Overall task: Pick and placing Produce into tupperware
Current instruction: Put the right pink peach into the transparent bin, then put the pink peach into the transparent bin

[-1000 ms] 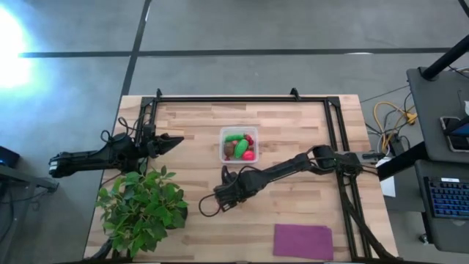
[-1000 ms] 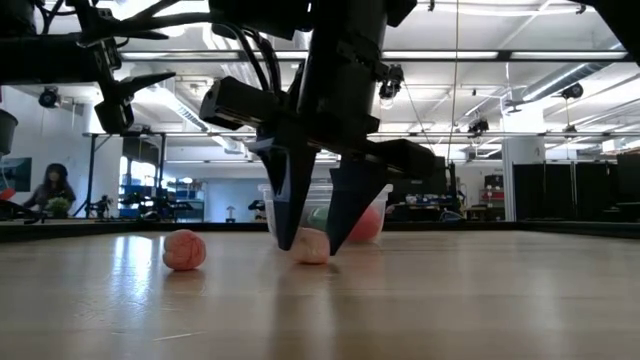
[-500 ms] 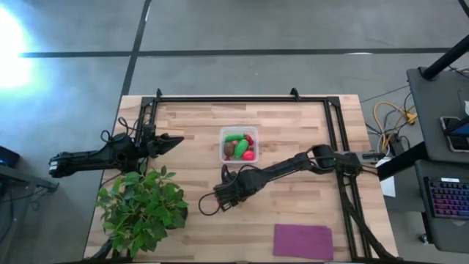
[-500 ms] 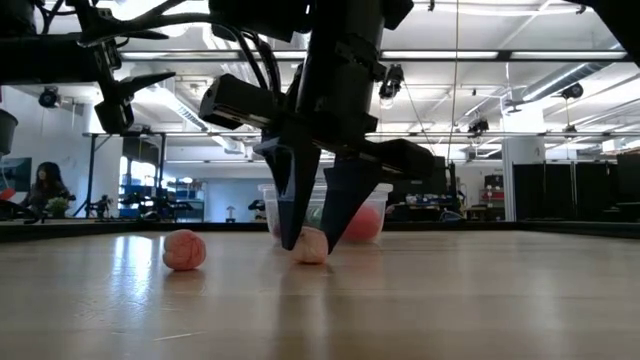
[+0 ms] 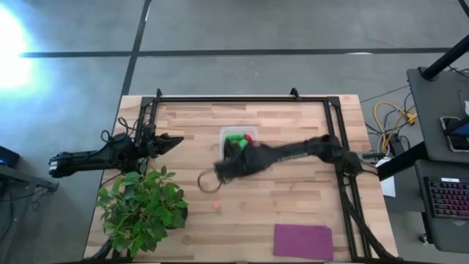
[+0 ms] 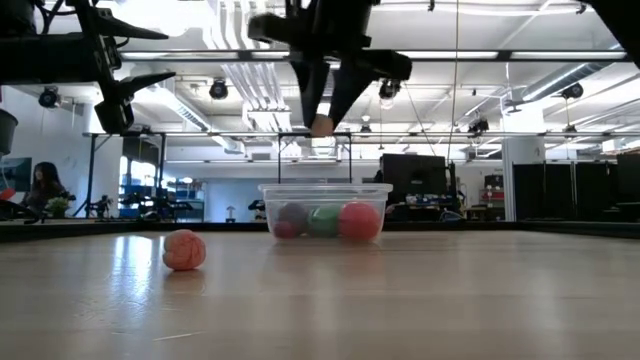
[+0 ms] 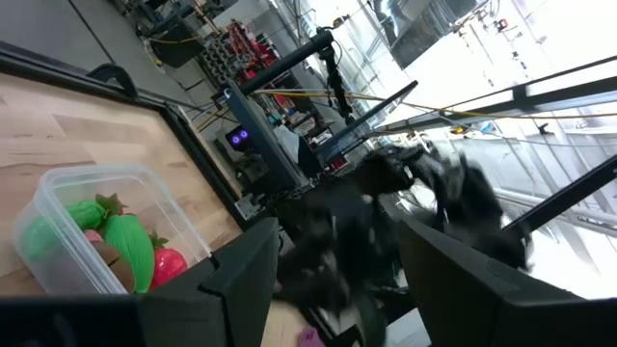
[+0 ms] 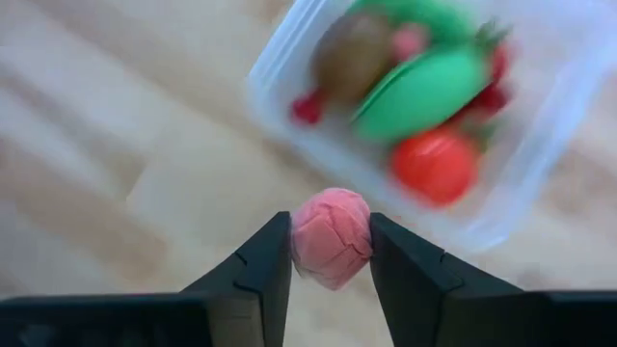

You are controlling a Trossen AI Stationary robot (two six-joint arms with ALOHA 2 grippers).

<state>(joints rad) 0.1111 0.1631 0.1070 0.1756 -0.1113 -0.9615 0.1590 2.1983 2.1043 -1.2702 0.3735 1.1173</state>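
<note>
A light wooden table (image 5: 293, 205) with a black frame stands on a grey concrete floor; beyond its far edge the low view shows an open workshop with ceiling lights, racks and a seated person (image 6: 40, 187) far off. On the table sit a leafy green plant (image 5: 143, 205) near the front left corner and one flat purple mat (image 5: 303, 241) near the front right. The right gripper (image 8: 331, 253) hangs in the air just short of the clear tupperware (image 6: 325, 212), its two fingers pinching one pink ball (image 8: 332, 237) between them, lifted clear of the wood. The tupperware rests at the middle of the table, holding two green oblong pieces, one brown ball and a few red or pink pieces whose exact number is hard to tell. One more pink ball (image 6: 184, 249) lies loose on the wood, apart from the container. The left gripper (image 7: 333, 280) waits above the table's left edge, near the plant, its fingers spread and holding nothing.
</note>
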